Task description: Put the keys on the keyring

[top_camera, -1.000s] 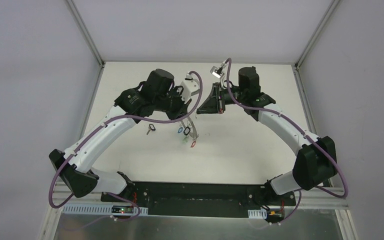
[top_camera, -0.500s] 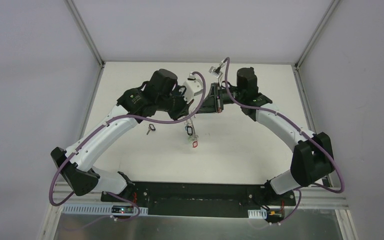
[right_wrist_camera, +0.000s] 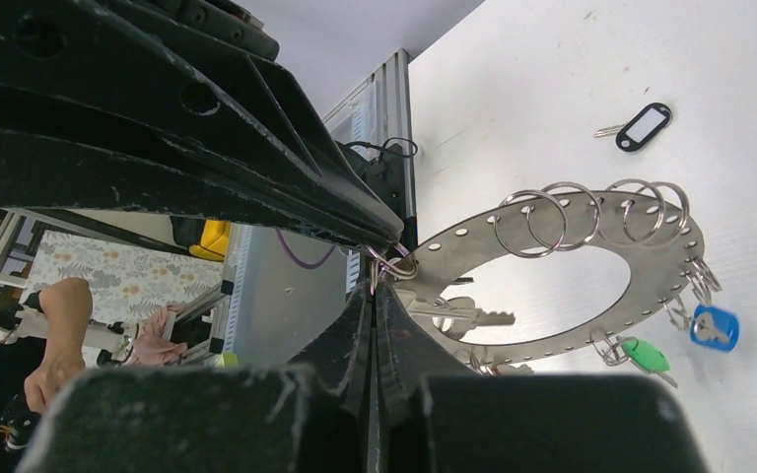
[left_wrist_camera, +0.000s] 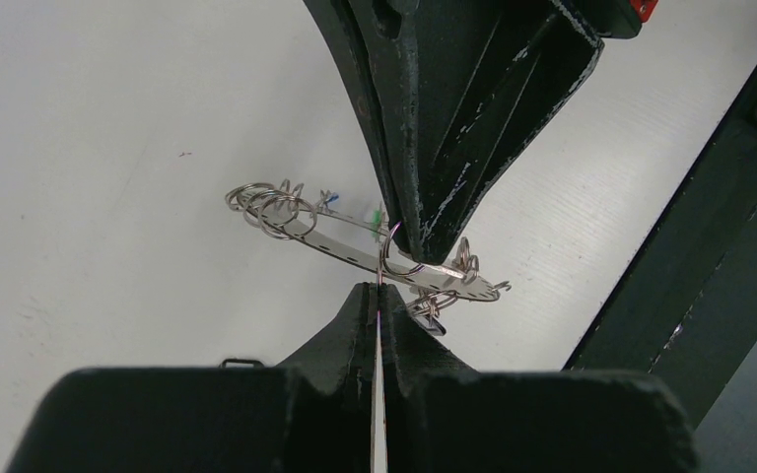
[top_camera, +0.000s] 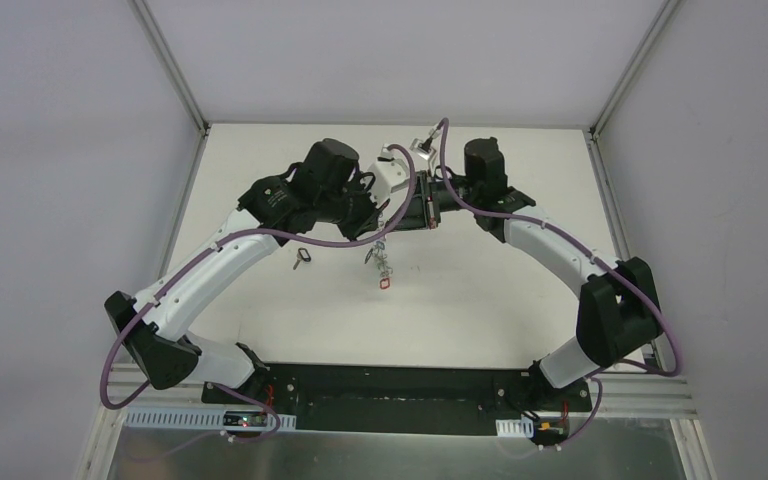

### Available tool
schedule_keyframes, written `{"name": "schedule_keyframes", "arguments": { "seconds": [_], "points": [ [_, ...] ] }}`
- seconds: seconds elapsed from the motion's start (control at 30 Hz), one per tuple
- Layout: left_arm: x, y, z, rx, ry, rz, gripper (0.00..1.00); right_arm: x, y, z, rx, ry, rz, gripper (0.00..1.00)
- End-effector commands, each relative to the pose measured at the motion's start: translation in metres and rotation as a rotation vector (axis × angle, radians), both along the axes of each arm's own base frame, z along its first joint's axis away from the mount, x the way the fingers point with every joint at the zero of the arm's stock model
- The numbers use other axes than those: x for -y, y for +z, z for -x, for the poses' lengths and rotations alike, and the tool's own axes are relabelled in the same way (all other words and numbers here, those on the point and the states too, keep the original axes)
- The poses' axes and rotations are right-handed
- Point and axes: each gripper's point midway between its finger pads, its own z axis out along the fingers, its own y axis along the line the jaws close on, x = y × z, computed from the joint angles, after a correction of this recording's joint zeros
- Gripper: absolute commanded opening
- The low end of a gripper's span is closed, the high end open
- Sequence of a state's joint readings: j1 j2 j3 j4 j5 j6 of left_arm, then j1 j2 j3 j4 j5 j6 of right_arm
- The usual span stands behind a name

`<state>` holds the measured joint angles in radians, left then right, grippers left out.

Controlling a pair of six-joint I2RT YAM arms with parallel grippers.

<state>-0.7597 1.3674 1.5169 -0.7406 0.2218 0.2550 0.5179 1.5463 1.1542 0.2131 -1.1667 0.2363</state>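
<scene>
Keyring [right_wrist_camera: 453, 244], flat perforated metal band, hangs in air between both grippers, above table [right_wrist_camera: 572, 59]. Split rings threaded through its holes; blue-tagged key [right_wrist_camera: 714, 327], green-tagged key [right_wrist_camera: 643, 355] and plain key [right_wrist_camera: 473, 317] dangle from it. Left gripper [left_wrist_camera: 379, 291] clenched on thin split ring [left_wrist_camera: 394, 262] looped through band. Right gripper [right_wrist_camera: 375, 291] clenched, tips at band's rim beside that ring; what it pinches unclear. Black-tagged key [right_wrist_camera: 644, 126] lies loose on table, well apart.

The top camera is looking down on the whole table [top_camera: 460, 310] from behind. Both wrist cameras are looking closely at the keyring [right_wrist_camera: 662, 276] between them.
</scene>
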Motion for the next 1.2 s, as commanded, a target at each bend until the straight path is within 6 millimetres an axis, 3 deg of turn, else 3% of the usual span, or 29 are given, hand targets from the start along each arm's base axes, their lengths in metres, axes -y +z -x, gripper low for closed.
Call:
{"name": "schedule_keyframes", "arguments": {
  "seconds": [0.0, 0.6, 1.17],
  "points": [
    [0.004, 0.022, -0.005, 0.065, -0.007, 0.034, 0.00, -0.004, 0.009, -0.003, 0.034, 0.007, -0.026, 0.00],
    [0.002, 0.020, 0.001, 0.073, -0.032, 0.035, 0.00, -0.005, 0.001, -0.016, -0.021, -0.021, -0.008, 0.00],
    [0.002, 0.016, 0.006, 0.069, -0.061, 0.030, 0.00, 0.001, 0.010, -0.023, -0.020, -0.042, -0.020, 0.00]
  ]
}}
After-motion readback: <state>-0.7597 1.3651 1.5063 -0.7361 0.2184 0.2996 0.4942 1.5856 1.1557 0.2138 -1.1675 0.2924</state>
